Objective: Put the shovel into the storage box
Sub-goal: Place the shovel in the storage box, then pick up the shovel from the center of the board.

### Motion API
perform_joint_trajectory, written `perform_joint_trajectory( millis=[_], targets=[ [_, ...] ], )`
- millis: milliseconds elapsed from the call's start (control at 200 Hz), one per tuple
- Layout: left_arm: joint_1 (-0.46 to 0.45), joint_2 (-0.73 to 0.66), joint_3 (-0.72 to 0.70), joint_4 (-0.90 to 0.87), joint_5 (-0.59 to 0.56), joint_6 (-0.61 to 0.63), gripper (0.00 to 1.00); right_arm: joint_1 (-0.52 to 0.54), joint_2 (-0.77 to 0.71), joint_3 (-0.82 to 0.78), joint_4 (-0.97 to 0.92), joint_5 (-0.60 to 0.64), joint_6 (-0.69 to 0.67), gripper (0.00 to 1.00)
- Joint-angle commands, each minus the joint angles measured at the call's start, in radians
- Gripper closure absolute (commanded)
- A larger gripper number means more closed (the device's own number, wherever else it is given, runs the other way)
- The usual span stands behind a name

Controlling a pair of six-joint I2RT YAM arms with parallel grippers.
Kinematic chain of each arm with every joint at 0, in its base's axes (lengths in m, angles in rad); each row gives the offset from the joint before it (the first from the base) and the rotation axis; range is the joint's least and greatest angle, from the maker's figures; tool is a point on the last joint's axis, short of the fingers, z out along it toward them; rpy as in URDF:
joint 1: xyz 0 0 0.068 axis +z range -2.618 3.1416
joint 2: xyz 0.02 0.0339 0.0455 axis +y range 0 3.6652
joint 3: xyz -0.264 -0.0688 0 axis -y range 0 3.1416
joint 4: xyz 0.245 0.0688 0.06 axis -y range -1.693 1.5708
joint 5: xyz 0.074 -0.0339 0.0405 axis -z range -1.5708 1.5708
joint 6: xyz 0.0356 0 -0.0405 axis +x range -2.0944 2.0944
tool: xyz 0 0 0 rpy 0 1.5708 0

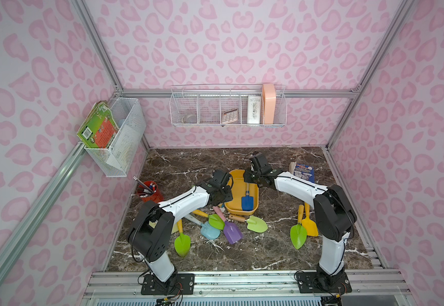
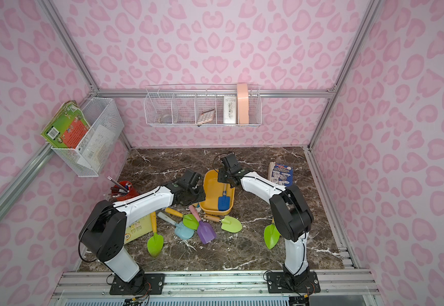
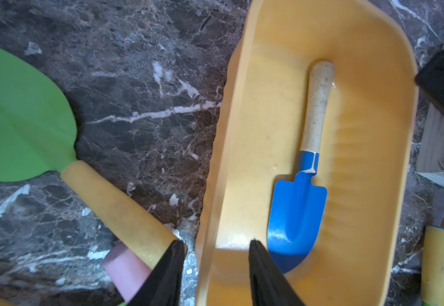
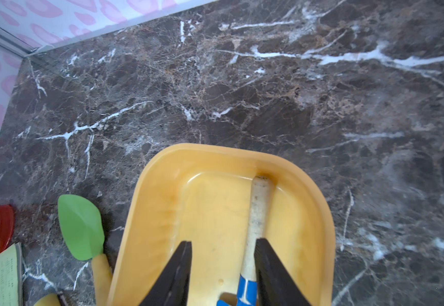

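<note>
The yellow-orange storage box (image 1: 238, 196) (image 2: 213, 190) stands mid-table between my arms. A blue shovel (image 1: 247, 202) (image 3: 297, 209) with a pale handle (image 4: 259, 206) lies flat inside it. My left gripper (image 3: 216, 242) is open at the box's near left corner, one finger outside its wall (image 3: 215, 185) and one inside, clasping nothing. My right gripper (image 4: 223, 242) hangs open over the box's far end, the pale handle lying loose beside one finger. Several more shovels lie on the marble in front: green (image 1: 182, 243), light blue (image 1: 210, 230), purple (image 1: 231, 230), green (image 1: 257, 224), yellow (image 1: 309, 225).
A red pen cup (image 1: 149, 192) stands at the left, and a blue book (image 1: 304, 171) lies at the back right. A yellow-green booklet (image 2: 136, 230) lies under my left arm. White wire baskets (image 1: 228, 108) (image 1: 115, 137) hang on the walls.
</note>
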Motion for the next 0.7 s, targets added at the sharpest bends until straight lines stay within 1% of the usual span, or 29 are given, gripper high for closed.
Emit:
perform_joint_trajectory(
  millis=[0,105,120,245,355,415,465,510,645,695],
  targets=[
    [0.0,-0.041,0.02,-0.048,0.007,0.05,0.52,0.002,-0.046,-0.022,-0.005,-0.004,-0.033,0.57],
    [0.0,-0.103,0.02,-0.081,0.001,0.079,0.49,0.01,-0.1,-0.049,0.0,-0.004,-0.059,0.56],
    [0.0,-0.112,0.019,-0.089,-0.001,0.083,0.49,0.01,-0.109,-0.081,0.001,-0.006,-0.063,0.57],
    [0.0,-0.196,0.002,-0.149,-0.019,0.117,0.44,0.013,-0.185,-0.163,0.044,-0.048,-0.097,0.56],
    [0.0,-0.287,-0.032,-0.21,-0.047,0.134,0.44,0.023,-0.264,-0.25,0.1,-0.086,-0.127,0.54],
    [0.0,-0.338,-0.055,-0.258,-0.079,0.123,0.39,0.032,-0.304,-0.288,0.117,-0.095,-0.14,0.52],
    [0.0,-0.378,-0.071,-0.297,-0.103,0.122,0.39,0.042,-0.332,-0.315,0.132,-0.11,-0.153,0.52],
    [0.0,-0.413,-0.09,-0.321,-0.11,0.128,0.36,0.048,-0.361,-0.346,0.15,-0.122,-0.161,0.5],
    [0.004,-0.516,-0.152,-0.377,-0.118,0.134,0.34,0.051,-0.437,-0.443,0.237,-0.232,-0.171,0.49],
    [0.008,-0.555,-0.175,-0.404,-0.136,0.129,0.3,0.051,-0.456,-0.474,0.273,-0.297,-0.178,0.49]
  ],
)
